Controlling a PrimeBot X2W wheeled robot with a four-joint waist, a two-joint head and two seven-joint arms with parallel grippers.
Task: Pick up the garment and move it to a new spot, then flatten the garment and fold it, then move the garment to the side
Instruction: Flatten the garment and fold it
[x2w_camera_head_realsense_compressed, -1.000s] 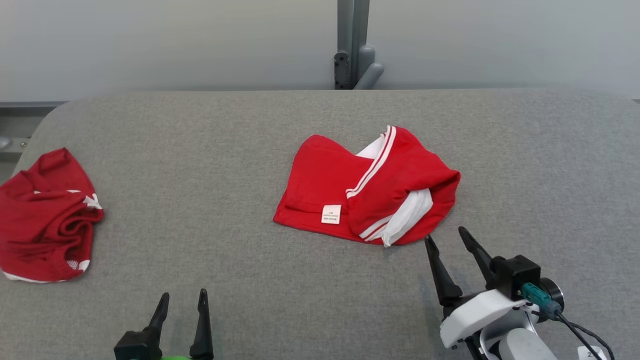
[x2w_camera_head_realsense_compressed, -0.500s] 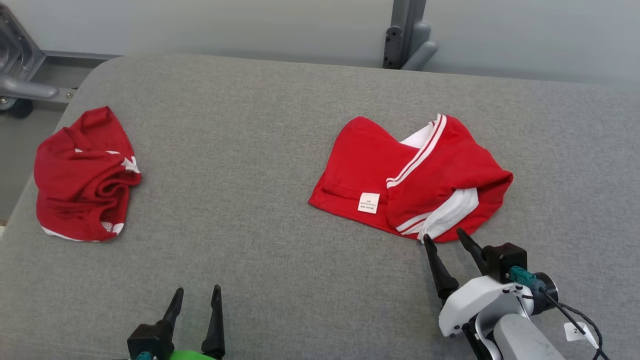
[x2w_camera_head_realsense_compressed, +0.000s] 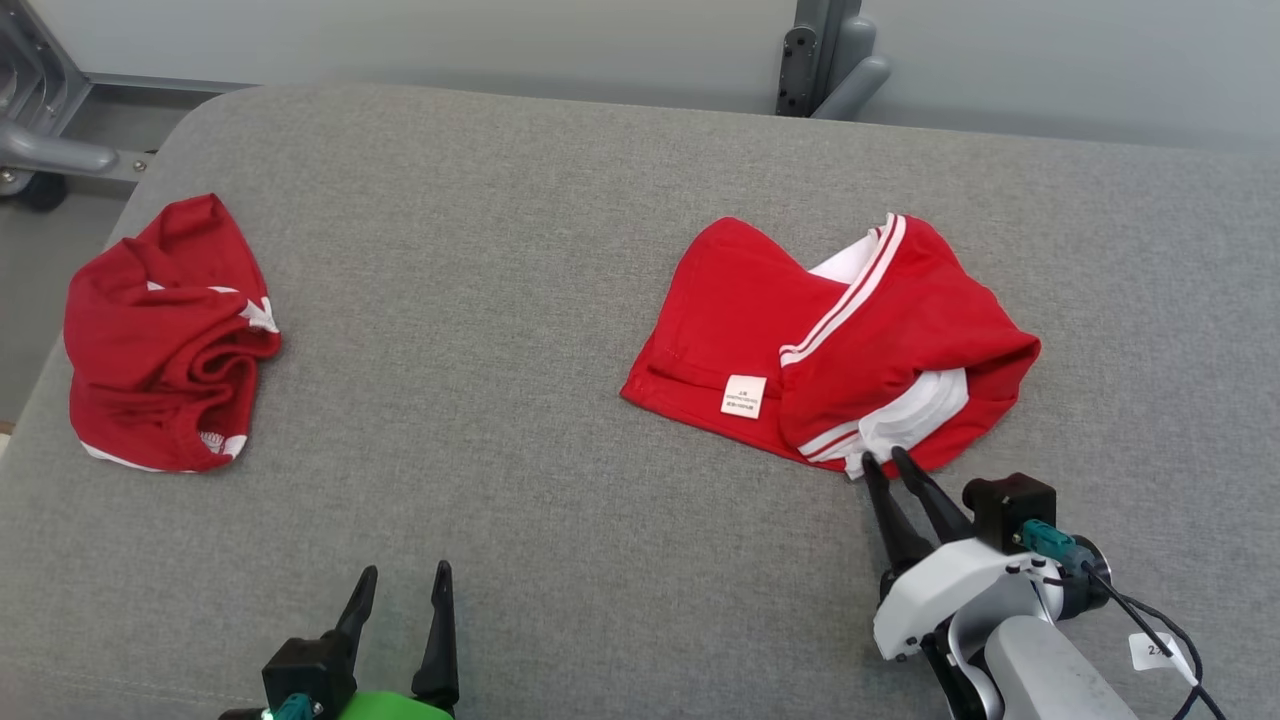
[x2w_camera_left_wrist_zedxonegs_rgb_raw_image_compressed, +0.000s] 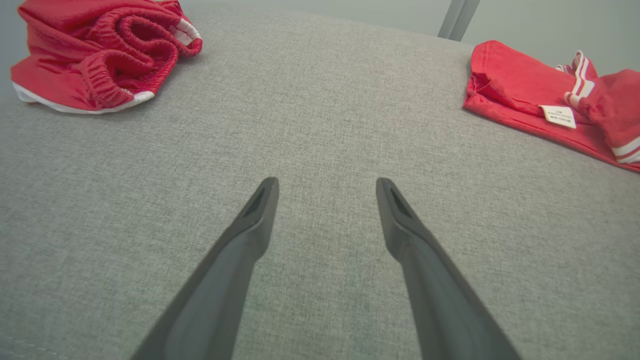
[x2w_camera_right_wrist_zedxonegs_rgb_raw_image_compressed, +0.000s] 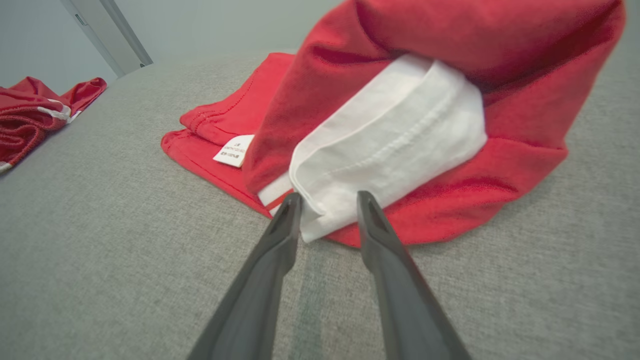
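Observation:
The garment (x2w_camera_head_realsense_compressed: 850, 330) is a red piece with white stripes and a white label, lying crumpled right of the table's middle; it also appears in the left wrist view (x2w_camera_left_wrist_zedxonegs_rgb_raw_image_compressed: 515, 85). A white fold (x2w_camera_right_wrist_zedxonegs_rgb_raw_image_compressed: 390, 135) sticks out of its near edge. My right gripper (x2w_camera_head_realsense_compressed: 882, 456) is at that edge, its jaws narrowed but still apart, and the fold's corner lies between the tips (x2w_camera_right_wrist_zedxonegs_rgb_raw_image_compressed: 328, 197). My left gripper (x2w_camera_head_realsense_compressed: 405, 570) stands open over bare cloth near the front edge (x2w_camera_left_wrist_zedxonegs_rgb_raw_image_compressed: 327, 181), holding nothing.
A second red garment (x2w_camera_head_realsense_compressed: 160, 340) lies bunched at the table's left edge (x2w_camera_left_wrist_zedxonegs_rgb_raw_image_compressed: 95, 50). The grey padded table (x2w_camera_head_realsense_compressed: 500, 250) ends in a rounded far-left corner. A grey metal post (x2w_camera_head_realsense_compressed: 830, 60) stands behind it, with metal framing (x2w_camera_head_realsense_compressed: 50, 150) at far left.
The head camera has swung left and down. My right gripper has moved forward to the garment's near edge and its jaws have narrowed around the white fold. The left gripper stays open.

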